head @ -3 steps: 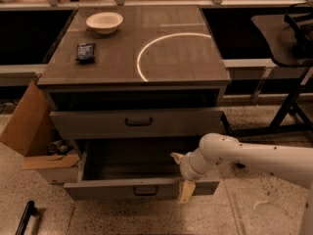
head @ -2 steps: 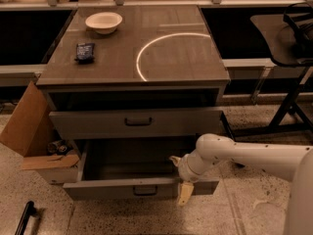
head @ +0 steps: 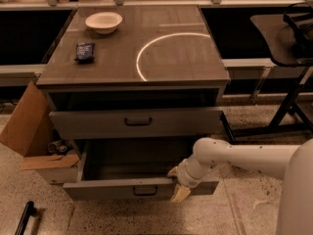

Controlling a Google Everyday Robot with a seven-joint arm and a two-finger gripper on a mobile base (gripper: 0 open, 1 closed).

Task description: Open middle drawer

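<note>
Gripper: gripper (head: pixel 176 182) at 5 o'clock, tan fingers (head: pixel 180 194) closing over the front panel's top edge, one inside, one outside
Drawer: middle drawer (head: pixel 112 189) at 6 o'clock, pulled well out
Above: upper drawer (head: pixel 138 124) juts slightly
Around: cardboard box (head: pixel 29 126) at 8 o'clock; bowl (head: pixel 103 21) and dark packet (head: pixel 84 51) at 11 o'clock

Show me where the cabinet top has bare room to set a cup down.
The cabinet top is bare right of the bowl and dark packet, which crowd its left rear. The middle drawer stands open, but the claw sits at its front right.
</note>
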